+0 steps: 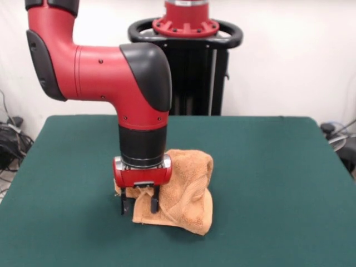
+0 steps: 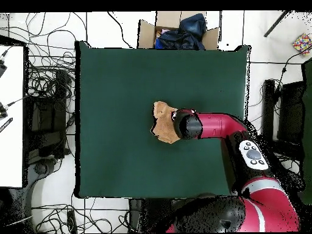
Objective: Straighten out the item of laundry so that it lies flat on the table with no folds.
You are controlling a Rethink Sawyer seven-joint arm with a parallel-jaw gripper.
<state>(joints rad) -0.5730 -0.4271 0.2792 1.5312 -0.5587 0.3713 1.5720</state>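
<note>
Mostly, the table (image 1: 267,167) shows bare dark green felt in both views; its near corners are cut off by the front view's lower edge. The red and black arm (image 1: 100,72) is the next largest thing. From the front it enters at the upper left, bends at a black elbow and goes straight down; its shoulder is cut off at the top edge. From overhead it reaches from the base at the lower right toward the table's middle, and its wrist hides the gripper completely.

The towel (image 1: 186,186) stands near the middle of the table, slightly toward the robot's base side in the overhead view (image 2: 163,124). It does not lie flat: it is bunched into a raised, folded heap with a rounded top and a wider lower edge resting on the felt. From overhead its long axis runs roughly from the far edge toward the near edge, with one pointed corner toward the picture's top. Part of it lies hidden under the wrist.

The gripper (image 1: 139,207) hangs in front of the towel's left part. Its two dark fingers (image 1: 125,204) point down with a strand of cloth between them, so it appears clenched on the towel. The fingertips seem just above the felt; contact is hard to tell.
</note>
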